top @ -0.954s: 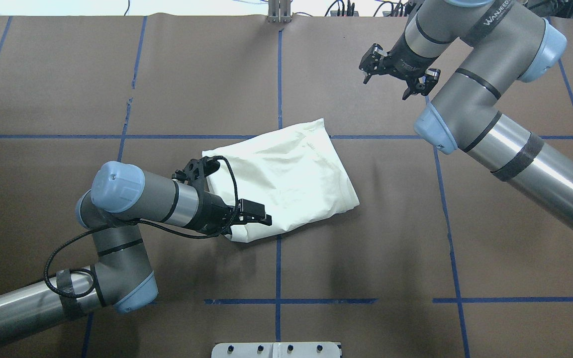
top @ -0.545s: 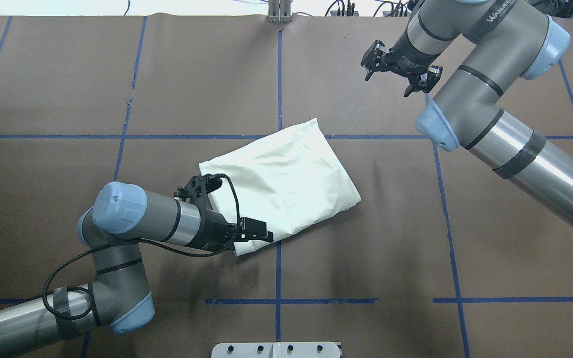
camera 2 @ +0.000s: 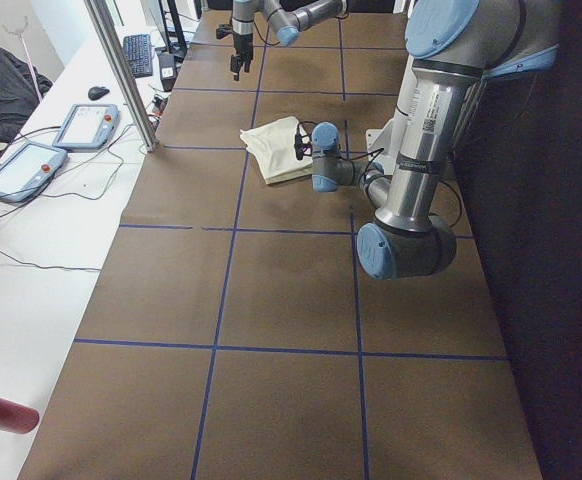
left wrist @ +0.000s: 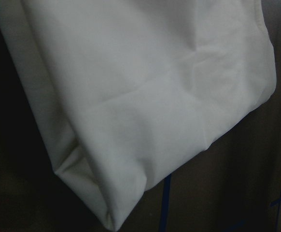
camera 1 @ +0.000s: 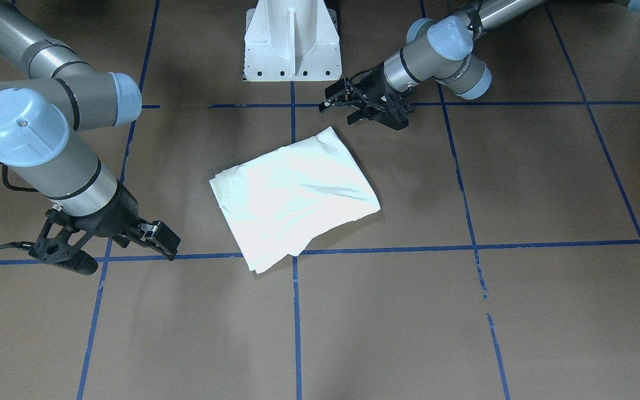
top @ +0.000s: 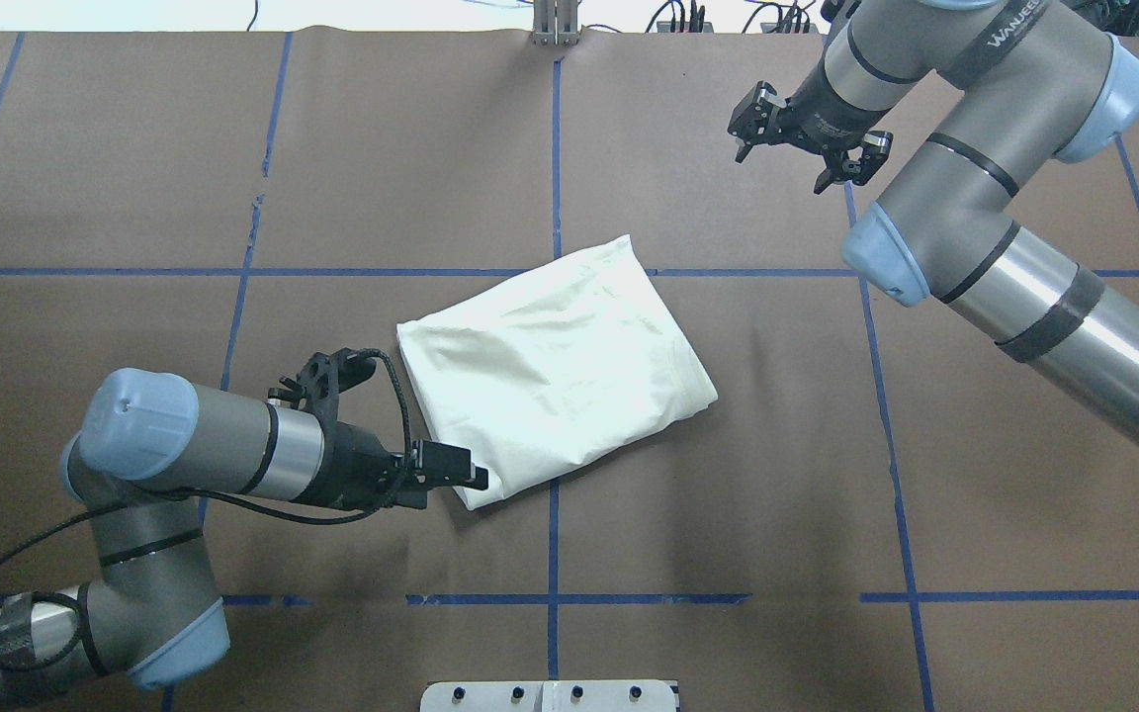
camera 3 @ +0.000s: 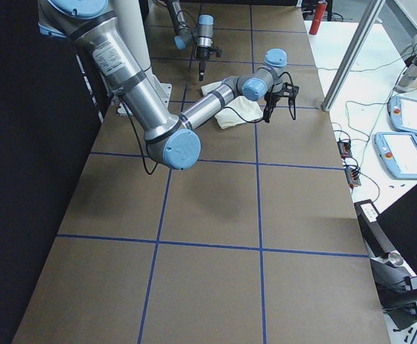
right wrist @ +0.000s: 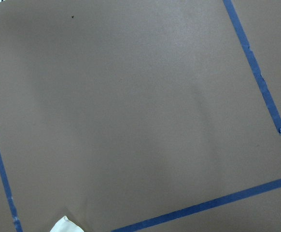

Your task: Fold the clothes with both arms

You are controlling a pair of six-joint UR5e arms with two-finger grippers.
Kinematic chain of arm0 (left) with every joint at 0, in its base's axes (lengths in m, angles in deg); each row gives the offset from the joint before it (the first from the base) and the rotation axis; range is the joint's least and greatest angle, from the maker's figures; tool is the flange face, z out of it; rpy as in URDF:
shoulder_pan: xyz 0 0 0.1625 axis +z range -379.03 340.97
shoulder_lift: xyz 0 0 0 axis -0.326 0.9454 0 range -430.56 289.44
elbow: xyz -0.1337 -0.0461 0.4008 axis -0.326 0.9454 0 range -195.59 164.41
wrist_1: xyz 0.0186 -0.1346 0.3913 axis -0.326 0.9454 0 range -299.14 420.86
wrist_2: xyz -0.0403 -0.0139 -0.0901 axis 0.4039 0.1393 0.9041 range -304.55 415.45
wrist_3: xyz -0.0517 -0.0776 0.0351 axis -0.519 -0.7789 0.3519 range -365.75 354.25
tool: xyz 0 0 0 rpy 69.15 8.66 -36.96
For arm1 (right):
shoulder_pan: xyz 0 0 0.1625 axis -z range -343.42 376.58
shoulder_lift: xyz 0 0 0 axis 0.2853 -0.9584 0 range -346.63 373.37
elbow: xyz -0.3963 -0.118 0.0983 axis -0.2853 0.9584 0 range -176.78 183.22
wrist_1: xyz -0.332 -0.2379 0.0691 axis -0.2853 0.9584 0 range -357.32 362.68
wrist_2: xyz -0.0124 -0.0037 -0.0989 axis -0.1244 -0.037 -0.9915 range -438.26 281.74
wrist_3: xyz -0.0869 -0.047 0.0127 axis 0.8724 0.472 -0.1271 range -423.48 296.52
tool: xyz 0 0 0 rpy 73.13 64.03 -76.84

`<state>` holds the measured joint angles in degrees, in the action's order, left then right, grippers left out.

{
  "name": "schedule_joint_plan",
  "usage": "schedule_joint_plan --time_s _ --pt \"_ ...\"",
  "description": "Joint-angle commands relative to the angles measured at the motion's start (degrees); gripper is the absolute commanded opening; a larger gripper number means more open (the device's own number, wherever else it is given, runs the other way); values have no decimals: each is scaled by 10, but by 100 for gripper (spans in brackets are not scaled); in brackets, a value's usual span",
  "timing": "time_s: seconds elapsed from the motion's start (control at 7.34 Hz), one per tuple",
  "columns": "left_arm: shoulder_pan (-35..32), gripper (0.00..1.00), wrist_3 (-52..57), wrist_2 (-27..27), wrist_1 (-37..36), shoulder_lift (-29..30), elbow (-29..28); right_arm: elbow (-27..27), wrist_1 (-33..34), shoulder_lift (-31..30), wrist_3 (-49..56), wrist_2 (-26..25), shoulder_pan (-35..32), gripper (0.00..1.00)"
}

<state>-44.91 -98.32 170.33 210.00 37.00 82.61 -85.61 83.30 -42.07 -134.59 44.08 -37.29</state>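
Two grippers, one shirt [top: 555, 381]. Where does the shirt lie?

— Mid-table [top: 728, 475], folded into a slanted oblong, plain cream side up. Its far corner overlaps a cross line of blue tape [top: 382, 271]; the line running out from the white pedestal [camera 1: 292, 39] passes under it and shows again beside its near corner.

Does either arm hold it?

— No. The left gripper [camera 1: 361, 111] is just off that near corner, on the robot's left of the shirt, fingers spread wide with nothing between them. From overhead one finger seems to meet the hem; from the front a strip of table shows between them, so I cannot tell whether they touch.

What does its wrist camera give?

— Shirt nearly edge to edge: smooth cloth, a folded corner at the bottom, layers stacked along the left side, brown table and a bit of tape at lower right.

And the right one?

— The right gripper [top: 779, 166] hangs over the far right part of the table, well apart from the shirt, fingers wide too, empty. Its camera looks down on brown table and tape, with just a tip of the shirt in the lower left corner.

Anything off the table?

— Two pendants [camera 2: 21, 168] on a white bench [camera 2: 71, 300] along the far side.
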Motion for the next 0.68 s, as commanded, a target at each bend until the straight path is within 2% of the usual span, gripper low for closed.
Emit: schedule_joint_plan --time_s 0.0,0.27,0.55 --pt "-88 100 75 2 -44 -44 36 -44 2 -56 84 0 -21 100" --pt "-213 100 225 2 -127 -60 41 -79 2 -125 172 1 -52 100" --pt "-318 100 406 0 -240 -67 38 -97 2 -201 283 9 -96 100"
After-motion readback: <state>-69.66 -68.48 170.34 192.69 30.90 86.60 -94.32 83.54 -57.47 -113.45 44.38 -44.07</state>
